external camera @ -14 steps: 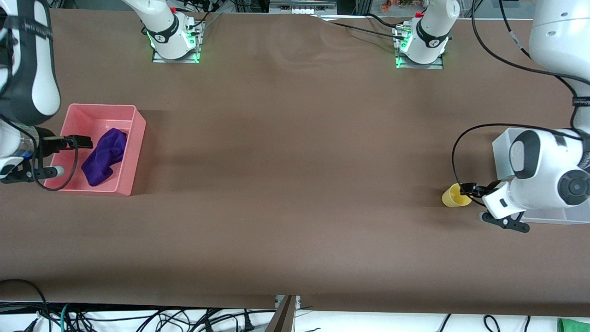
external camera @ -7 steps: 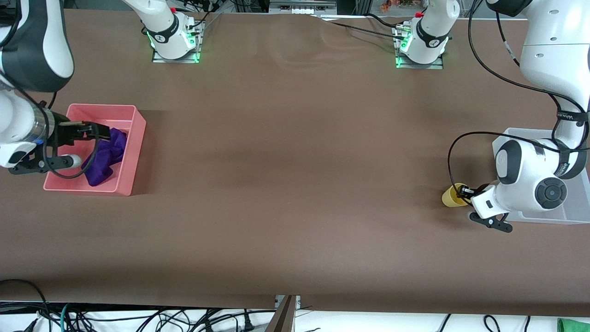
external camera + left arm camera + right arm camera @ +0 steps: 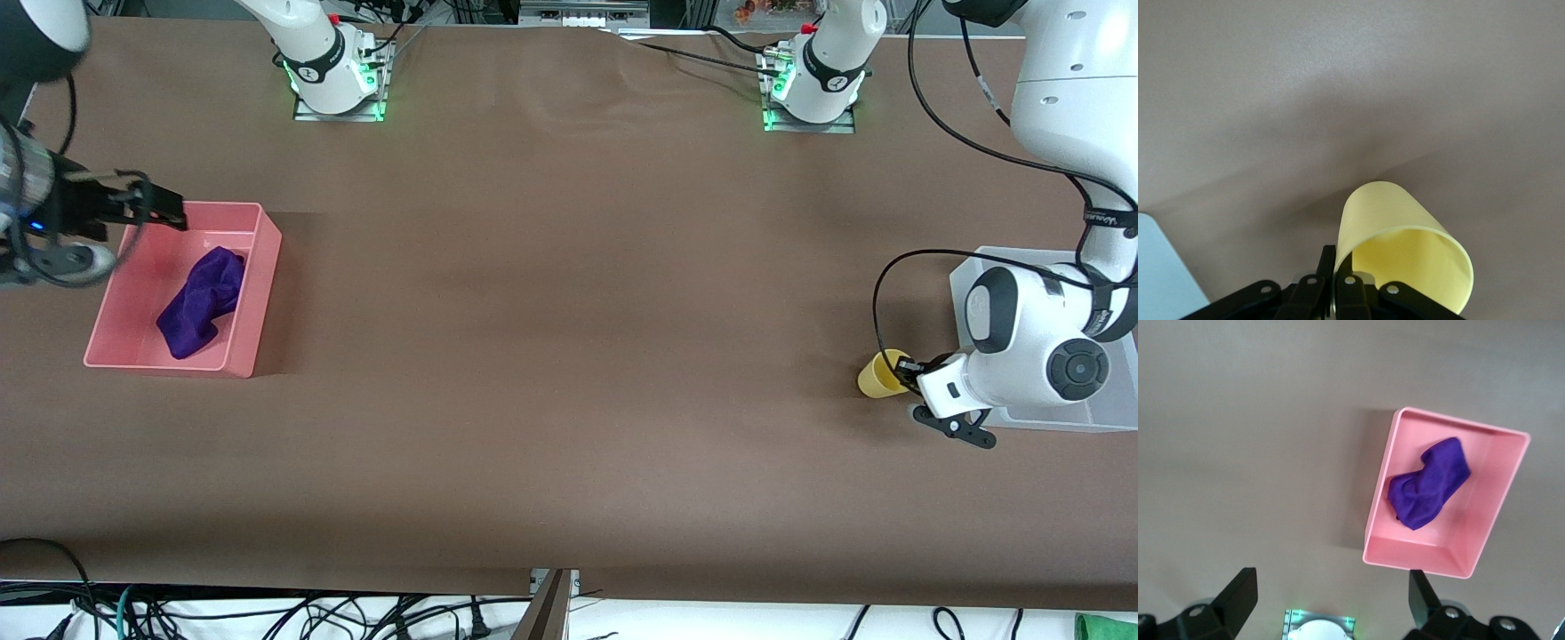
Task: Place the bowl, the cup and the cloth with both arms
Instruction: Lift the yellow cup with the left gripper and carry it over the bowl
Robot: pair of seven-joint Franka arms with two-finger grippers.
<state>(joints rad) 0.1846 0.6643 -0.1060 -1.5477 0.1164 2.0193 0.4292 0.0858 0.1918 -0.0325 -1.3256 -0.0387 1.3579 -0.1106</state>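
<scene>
Purple cloth (image 3: 201,301): lies bunched in the pink bin (image 3: 258,293) at the right arm's end of the table; nothing touches it, so this part of the task looks done.
Right gripper (image 3: 169,216): hangs in the air over the edge of the pink bin that is farther from the front camera; in the right wrist view its fingers (image 3: 1238,593) stand wide apart with nothing between them, and the bin with the cloth shows well below.
Yellow cup (image 3: 878,374): sits tilted on its side, just beside the clear bin (image 3: 965,276), at the left arm's end of the table; whether it rests on the brown table (image 3: 569,311) or is lifted slightly off it cannot be told.
Left gripper (image 3: 907,369): closed on the cup's rim; the left wrist view shows one finger inside the mouth and one outside, pinching the wall.
Bowl: not visible in any view; the left arm covers most of the clear bin, so whether it is in there cannot be told.
Progress: cloth placed, cup in hand but not yet placed, bowl unknown.
Left to do, as a judgement: carry the cup over the clear bin and release it there.
</scene>
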